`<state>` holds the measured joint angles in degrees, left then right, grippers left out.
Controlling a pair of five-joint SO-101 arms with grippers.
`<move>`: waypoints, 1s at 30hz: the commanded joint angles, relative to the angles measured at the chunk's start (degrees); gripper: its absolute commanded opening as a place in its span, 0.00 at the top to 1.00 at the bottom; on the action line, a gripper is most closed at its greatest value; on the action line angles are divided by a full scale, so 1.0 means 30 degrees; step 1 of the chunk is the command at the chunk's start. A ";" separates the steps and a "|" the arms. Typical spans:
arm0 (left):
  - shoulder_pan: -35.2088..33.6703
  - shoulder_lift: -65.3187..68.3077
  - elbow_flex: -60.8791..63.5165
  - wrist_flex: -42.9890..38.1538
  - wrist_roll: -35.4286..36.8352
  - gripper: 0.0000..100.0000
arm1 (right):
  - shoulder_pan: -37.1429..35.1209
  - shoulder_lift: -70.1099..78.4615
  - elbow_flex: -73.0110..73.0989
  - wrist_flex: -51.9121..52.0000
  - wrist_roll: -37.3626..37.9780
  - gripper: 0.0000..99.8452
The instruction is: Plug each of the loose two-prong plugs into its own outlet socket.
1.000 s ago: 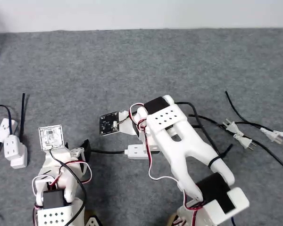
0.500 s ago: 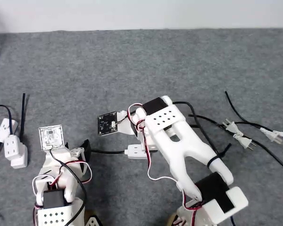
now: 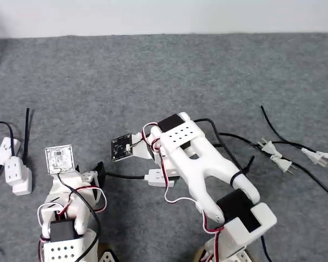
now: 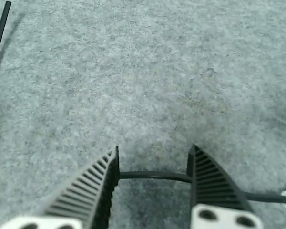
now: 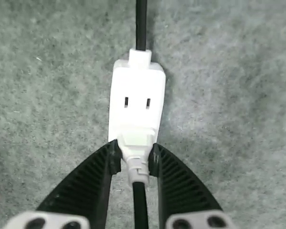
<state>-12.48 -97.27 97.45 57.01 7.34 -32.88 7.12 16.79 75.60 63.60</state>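
**Ana:** Since the right gripper [image 5: 133,149] is clamped on the flat sides of the white plug [image 5: 135,138], how do you reckon that plug handles?

**Ben:** Light, hard plastic, and smooth enough to slip. Those flat flanks just behind its face are the place to pinch. Its lead [image 5: 139,200] runs back between the jaws and looks stiff enough to twist it askew.

**Ana:** Where does it sit?

**Ben:** Its face is against the end of the white outlet block [image 5: 137,95], which lies on the grey carpet [image 5: 238,71]. I'd judge the block is light too and would slide under a push unless braced. A second pair of slots on top is free.

**Ana:** And the left gripper [image 4: 154,151]?

**Ben:** It's partly open, straddling a black cord [image 4: 152,175] without pinching it. From above, that cord leads toward the block.

**Ana:** What can't you make out?

**Ben:** The prongs are hidden, so I can't say whether the plug is fully home. In the high view the right arm covers part of the block. The loose plugs [image 3: 285,164] lie close together in pairs on the right arm's side, the nearer pair's prongs in view. The spare sockets [image 3: 17,174] are on the far left.
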 commanded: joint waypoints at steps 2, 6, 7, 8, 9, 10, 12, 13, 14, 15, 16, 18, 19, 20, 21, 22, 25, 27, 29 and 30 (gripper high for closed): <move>0.0117 -0.0147 -0.0190 0.0088 -0.0176 0.77 | -0.0425 0.0044 -0.0674 -0.0484 0.0059 0.99; 0.0088 -0.0147 -0.0190 0.0088 -0.0176 0.77 | -0.0484 -0.0015 -0.0908 0.0542 0.0088 0.99; 0.0088 -0.0147 -0.0190 0.0088 -0.0176 0.77 | -0.0659 -0.0103 -0.1289 0.1070 0.0088 0.99; 0.0088 -0.0147 -0.0190 0.0088 -0.0176 0.77 | -0.0864 -0.0278 -0.1729 0.1773 0.0088 0.97; 0.0088 -0.0147 -0.0190 0.0088 -0.0176 0.77 | -0.1040 -0.0571 -0.2198 0.2476 0.0088 0.94; 0.0088 -0.0147 -0.0190 0.0088 -0.0176 0.77 | -0.1187 -0.0894 -0.2725 0.3121 0.0088 0.91; 0.0000 -0.0147 -0.0190 0.0000 -0.0176 0.77 | -0.1421 -0.1714 -0.3780 0.4234 0.0147 0.82; 0.0000 -0.0147 -0.0190 0.0000 -0.0176 0.77 | -0.1451 -0.2154 -0.4220 0.4615 0.0147 0.78; 0.0000 -0.0147 -0.0190 0.0000 -0.0176 0.77 | -0.1451 -0.2593 -0.4601 0.4938 0.0147 0.74; 0.0000 -0.0147 -0.0190 0.0000 -0.0205 0.77 | -0.1451 -0.2974 -0.4982 0.5231 0.0147 0.71; 0.0000 -0.0147 -0.0190 0.0000 -0.0205 0.77 | -0.1451 -0.3297 -0.5304 0.5553 0.0147 0.68; 0.0000 -0.0147 -0.0190 0.0059 -0.0205 0.77 | -0.1451 -0.3736 -0.5978 0.6374 0.0117 0.65; 0.0000 -0.0147 -0.0190 0.0059 -0.0205 0.77 | -0.1451 -0.3912 -0.6242 0.6755 0.0117 0.64; 0.0000 -0.0147 -0.0190 0.0059 -0.0205 0.77 | -0.1451 -0.4117 -0.6447 0.7048 0.0088 0.65; 0.0000 -0.0147 -0.0190 0.0059 -0.0205 0.77 | -0.1451 -0.4293 -0.6740 0.7399 0.0088 0.65; 0.0000 -0.0147 -0.0190 0.0059 -0.0234 0.77 | -0.1451 -0.4469 -0.7238 0.7868 0.0088 0.65; 0.0000 -0.0147 -0.0190 0.0059 -0.0264 0.77 | -0.1421 -0.5201 -0.8967 0.9187 -0.0029 0.65; 0.0029 -0.0147 -0.0190 0.0059 -0.1231 0.77 | -0.1275 -0.6198 -0.9934 0.9187 -0.1172 0.65; 0.0059 -0.0147 -0.0190 0.0059 -0.2374 0.77 | -0.0806 -0.7487 -1.0784 0.9099 -0.1934 0.65; 0.0088 -0.0147 -0.0190 0.0059 -0.2520 0.77 | -0.0542 -0.8132 -1.1311 0.9099 -0.2139 0.65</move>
<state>-12.48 -97.27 97.45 57.01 4.18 -36.48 -10.90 -10.81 100.40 59.82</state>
